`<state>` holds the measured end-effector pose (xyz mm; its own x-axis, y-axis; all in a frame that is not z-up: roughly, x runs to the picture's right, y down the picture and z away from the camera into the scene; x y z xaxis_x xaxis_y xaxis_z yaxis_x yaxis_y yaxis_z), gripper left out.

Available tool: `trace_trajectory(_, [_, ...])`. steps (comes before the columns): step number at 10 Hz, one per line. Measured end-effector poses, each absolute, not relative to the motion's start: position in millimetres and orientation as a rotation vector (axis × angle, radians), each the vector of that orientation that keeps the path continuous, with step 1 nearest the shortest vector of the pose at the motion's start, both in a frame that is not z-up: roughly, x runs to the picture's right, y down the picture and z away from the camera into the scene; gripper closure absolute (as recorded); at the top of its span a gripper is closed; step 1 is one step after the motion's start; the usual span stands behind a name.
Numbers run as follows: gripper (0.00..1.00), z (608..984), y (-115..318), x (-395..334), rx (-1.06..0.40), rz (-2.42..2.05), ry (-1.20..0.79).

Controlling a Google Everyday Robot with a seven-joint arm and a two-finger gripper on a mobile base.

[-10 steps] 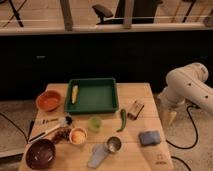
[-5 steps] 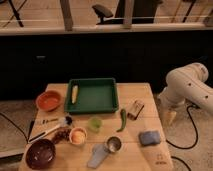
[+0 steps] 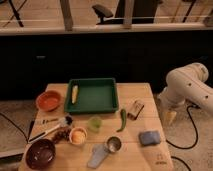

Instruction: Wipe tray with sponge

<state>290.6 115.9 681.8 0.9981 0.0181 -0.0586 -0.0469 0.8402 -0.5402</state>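
The gripper (image 3: 170, 116) is hanging just beside the table's (image 3: 132, 92) edge, its grip impossible to tell. The sponge (image 3: 149, 137) is lying nearby, apart from the tray (image 3: 97, 97); probably soft and light, best pinched across its middle.

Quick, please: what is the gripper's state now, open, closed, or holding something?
Gripper: cannot be told; it hangs beside the right edge of the table, apart from the sponge lying there.
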Motion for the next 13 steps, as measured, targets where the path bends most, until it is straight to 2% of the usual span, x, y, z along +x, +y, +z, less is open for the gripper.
trace_trajectory(2, [0.2,683.8,137.4,287.3,-0.576,-0.015,0.054])
trace_trajectory(6, [0.2,685.2,147.8,282.3,-0.579,-0.076,0.054])
trace_trajectory(8, [0.2,684.2,173.9,282.1,-0.585,-0.114,0.049])
trace_trajectory(13, [0.2,687.3,191.2,275.1,-0.605,-0.185,0.025])
